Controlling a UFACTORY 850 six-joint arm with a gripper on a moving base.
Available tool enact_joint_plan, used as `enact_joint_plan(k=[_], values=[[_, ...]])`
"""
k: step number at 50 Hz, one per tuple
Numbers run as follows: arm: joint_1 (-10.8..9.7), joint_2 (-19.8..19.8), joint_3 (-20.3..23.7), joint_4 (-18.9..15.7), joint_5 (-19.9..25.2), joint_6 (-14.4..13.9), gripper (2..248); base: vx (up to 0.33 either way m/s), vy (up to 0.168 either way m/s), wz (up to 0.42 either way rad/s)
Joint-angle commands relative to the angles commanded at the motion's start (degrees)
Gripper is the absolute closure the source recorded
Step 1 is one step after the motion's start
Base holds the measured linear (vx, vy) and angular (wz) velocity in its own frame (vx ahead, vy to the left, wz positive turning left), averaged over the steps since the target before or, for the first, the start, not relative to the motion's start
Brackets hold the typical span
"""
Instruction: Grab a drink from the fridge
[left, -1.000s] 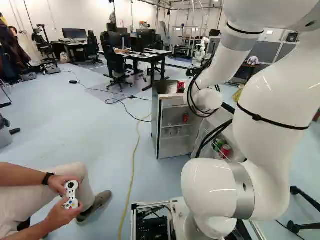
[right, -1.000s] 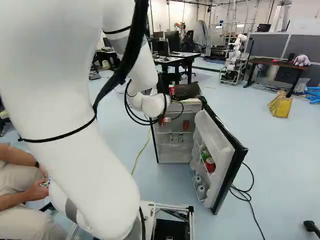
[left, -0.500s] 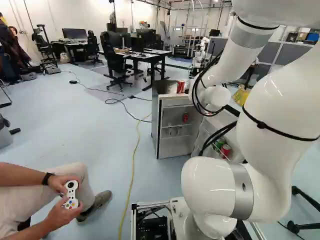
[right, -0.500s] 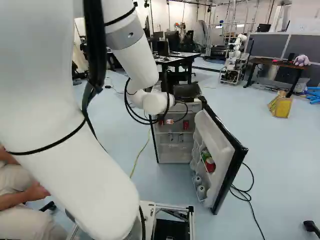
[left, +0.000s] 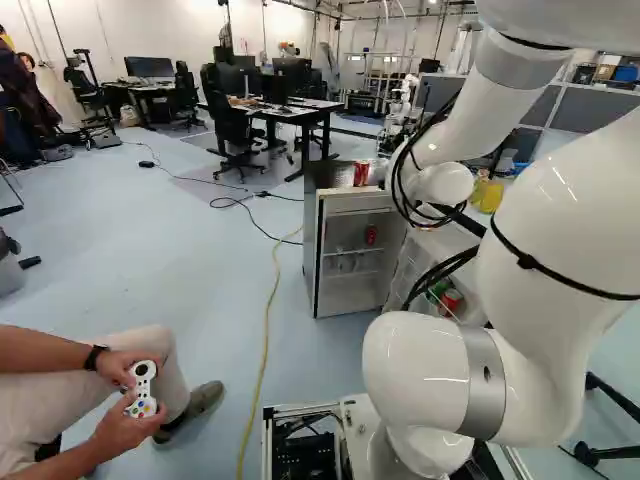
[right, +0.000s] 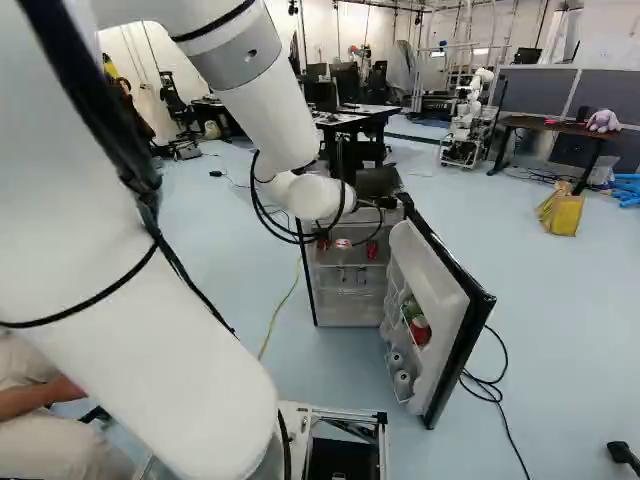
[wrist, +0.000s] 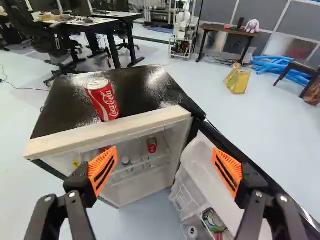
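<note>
Wrist view: fridge (wrist: 145, 92), with door (right: 440, 280) swung wide open. On the fridge top, near the pale front edge and toward the side away from the door: red can (wrist: 102, 100), upright, a drink within the terms of the task. On a shelf inside the fridge: inner can (wrist: 152, 145), also red, with bottles (wrist: 126, 161) near it, small and clear. In the door racks, seen at the fridge's side in the right base view: green can (right: 411, 308) just beside lower red can (right: 420, 330), above pale cans (right: 402, 384). Before the fridge front, partly hidden by the arm in the base views: hand (right: 368, 200). In the wrist view, hand (wrist: 165, 160) with fingers spread well apart; one orange pad (wrist: 103, 170) in line with the fridge opening, the other in line with the inner face of the door; red can ahead, apart from both. Past the fridge, on the floor to the door side: yellow bag (right: 560, 213). Farther beyond the fridge: another robot (right: 465, 115), white. On the floor beside the door: black cable (right: 495, 390), in loops.
</note>
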Motion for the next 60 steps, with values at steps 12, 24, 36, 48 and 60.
enact_joint_plan(k=[12, 24, 36, 48, 60], values=[[-1.3, 1.0, -0.7, 0.4, -4.5, 0.0, 3, 0.000, 0.000, 0.000], [-2.5, 2.0, -1.4, 0.4, -9.0, 0.0, 3, 0.000, 0.000, 0.000], [-3.8, 3.0, -2.2, 0.4, -13.5, 0.0, 3, 0.000, 0.000, 0.000], [-5.1, 4.0, -3.0, 0.4, -18.0, 0.0, 3, 0.000, 0.000, 0.000], [-6.4, 4.9, -3.8, 0.4, -22.5, 0.0, 3, 0.000, 0.000, 0.000]])
